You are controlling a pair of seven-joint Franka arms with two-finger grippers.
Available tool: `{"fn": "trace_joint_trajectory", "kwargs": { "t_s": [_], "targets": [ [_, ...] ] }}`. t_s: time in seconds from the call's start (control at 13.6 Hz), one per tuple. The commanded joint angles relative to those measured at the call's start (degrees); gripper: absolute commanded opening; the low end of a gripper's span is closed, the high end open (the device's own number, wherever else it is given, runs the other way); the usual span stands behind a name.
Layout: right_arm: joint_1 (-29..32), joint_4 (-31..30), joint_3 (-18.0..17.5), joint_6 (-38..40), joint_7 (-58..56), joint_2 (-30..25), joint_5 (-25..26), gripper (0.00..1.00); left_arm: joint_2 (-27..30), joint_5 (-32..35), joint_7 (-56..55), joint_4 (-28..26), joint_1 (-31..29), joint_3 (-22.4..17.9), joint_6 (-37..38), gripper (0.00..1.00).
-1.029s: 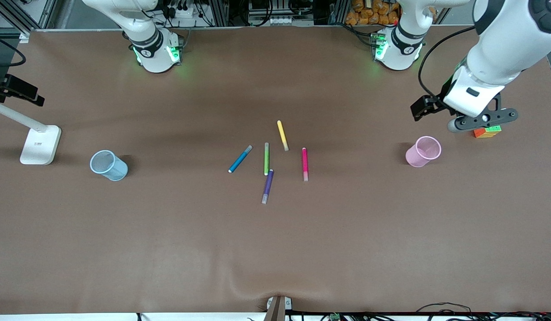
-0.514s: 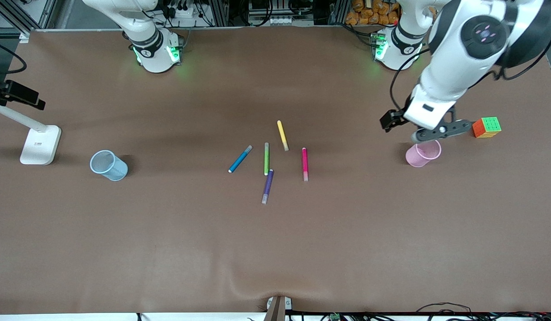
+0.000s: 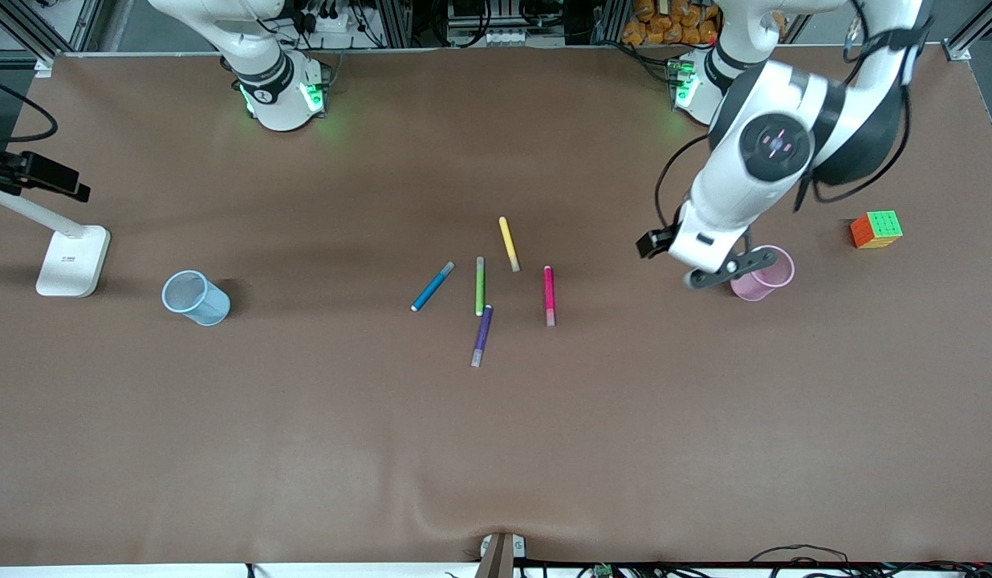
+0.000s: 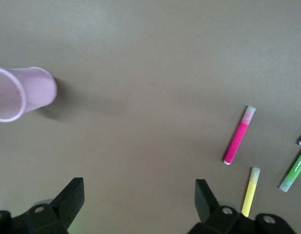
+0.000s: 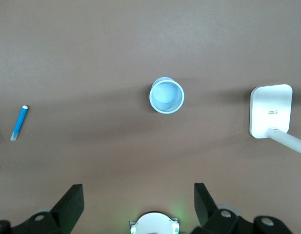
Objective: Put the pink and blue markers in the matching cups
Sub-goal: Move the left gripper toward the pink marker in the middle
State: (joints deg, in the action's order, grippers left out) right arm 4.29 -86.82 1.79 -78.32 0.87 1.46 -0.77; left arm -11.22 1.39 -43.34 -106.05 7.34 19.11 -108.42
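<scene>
On the brown counter [image 3: 496,449], nearest the front camera at the frame's middle, lies the slim purple felt-tip pen [image 3: 482,335]. Just above it in the frame sit the magenta-pink marker with a pale cap end [image 3: 549,295], the green pen [image 3: 480,286] and the bright blue marker with a greyish cap end [image 3: 432,286], all flat on the counter and apart from each other, except that the purple pen's upper tip sits just beside the green pen's lower end. The yellow pen [image 3: 508,243] lies highest of the 5.

At mid-left of the frame stands the small translucent light blue cup [image 3: 195,298], with the white lamp base [image 3: 72,261] farther toward the frame's left edge. At mid-right stands the translucent light pink cup [image 3: 761,274], and the multicoloured puzzle cube [image 3: 876,229] sits at the right, a little higher.

The left gripper [image 3: 725,271] hovers over the counter just beside the pink cup, its fingers [image 4: 68,200] spread wide and holding nothing. The right gripper [image 5: 138,207] shows at the frame's left edge, high over the blue cup, fingers wide and bare; that arm waits
</scene>
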Motion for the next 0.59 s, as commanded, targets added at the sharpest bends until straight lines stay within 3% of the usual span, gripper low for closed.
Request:
{"fn": "trace_joint_trajectory", "kwargs": {
  "t_s": [0.0,0.51],
  "targets": [
    [0.8,1.4,-0.6,1.7,-0.1,1.9,0.3,1.00,-6.9,0.3,-2.2,7.2,1.3,0.2,0.9,1.00],
    [0.6,1.3,-0.6,1.8,-0.3,2.5,0.3,1.00,-19.9,0.3,-2.9,17.0,5.0,0.2,1.9,1.00]
  ]
}}
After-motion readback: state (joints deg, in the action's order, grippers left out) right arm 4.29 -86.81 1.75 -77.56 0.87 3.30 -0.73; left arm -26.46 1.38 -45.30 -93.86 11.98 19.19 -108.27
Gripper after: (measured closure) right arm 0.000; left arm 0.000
